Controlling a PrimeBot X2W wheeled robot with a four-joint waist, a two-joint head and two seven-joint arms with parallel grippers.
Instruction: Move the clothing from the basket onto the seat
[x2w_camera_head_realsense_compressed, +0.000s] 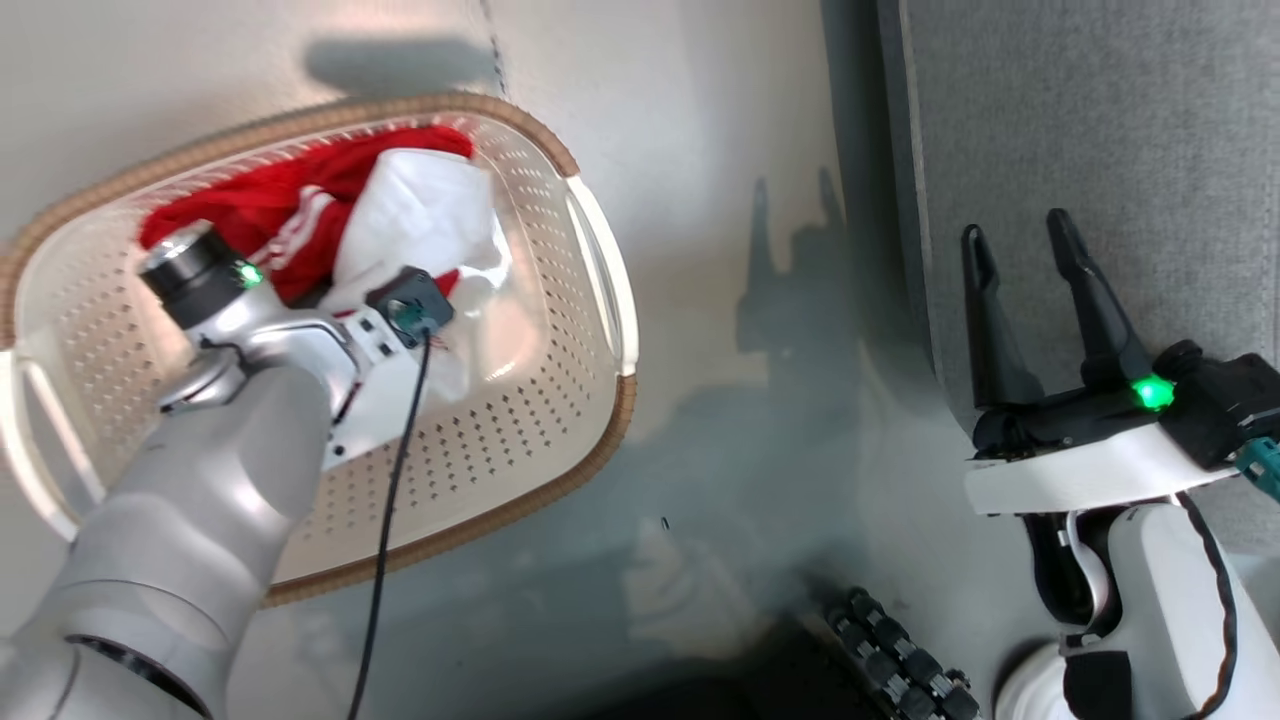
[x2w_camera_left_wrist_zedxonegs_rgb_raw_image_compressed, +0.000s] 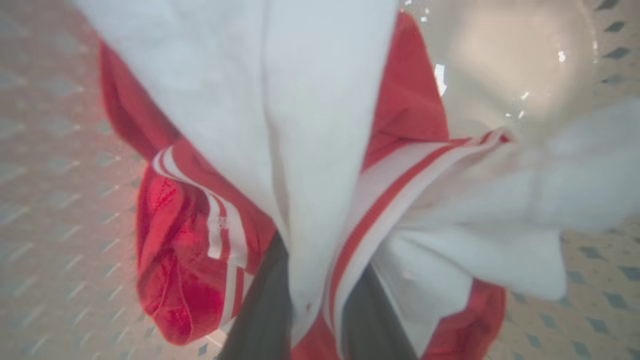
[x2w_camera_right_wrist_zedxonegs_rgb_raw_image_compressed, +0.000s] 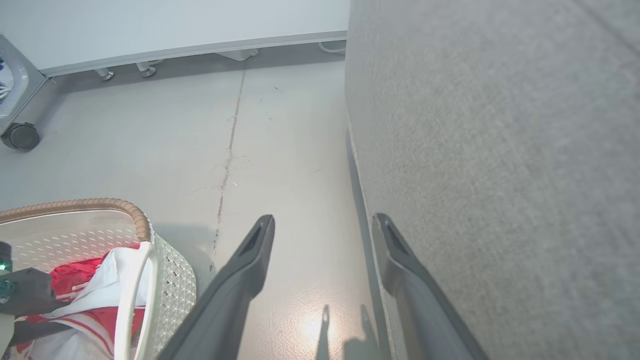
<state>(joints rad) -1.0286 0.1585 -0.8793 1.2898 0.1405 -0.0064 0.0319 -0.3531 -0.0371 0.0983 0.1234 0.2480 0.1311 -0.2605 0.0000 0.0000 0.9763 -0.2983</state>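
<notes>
The basket (x2w_camera_head_realsense_compressed: 600, 250) stands on the floor at the left, with the clothing (x2w_camera_head_realsense_compressed: 420, 200), red with white stripes and white panels, bunched at its far end. My left arm (x2w_camera_head_realsense_compressed: 260, 400) reaches down into it and covers its own fingers. In the left wrist view my left gripper (x2w_camera_left_wrist_zedxonegs_rgb_raw_image_compressed: 312, 285) is shut on a fold of the clothing (x2w_camera_left_wrist_zedxonegs_rgb_raw_image_compressed: 310, 125), with both dark fingers (x2w_camera_left_wrist_zedxonegs_rgb_raw_image_compressed: 260, 310) pressed against the fabric inside the basket. My right gripper (x2w_camera_head_realsense_compressed: 1016, 228) stands open and empty at the near edge of the grey seat (x2w_camera_head_realsense_compressed: 1100, 120).
Bare floor (x2w_camera_head_realsense_compressed: 720, 330) separates the basket from the seat. In the right wrist view a pale partition panel (x2w_camera_right_wrist_zedxonegs_rgb_raw_image_compressed: 175, 25) on castors (x2w_camera_right_wrist_zedxonegs_rgb_raw_image_compressed: 20, 136) stands beyond the basket (x2w_camera_right_wrist_zedxonegs_rgb_raw_image_compressed: 100, 204), and the seat (x2w_camera_right_wrist_zedxonegs_rgb_raw_image_compressed: 500, 150) lies beside my open right gripper (x2w_camera_right_wrist_zedxonegs_rgb_raw_image_compressed: 324, 222). A black ribbed part (x2w_camera_head_realsense_compressed: 900, 650) sits low near me.
</notes>
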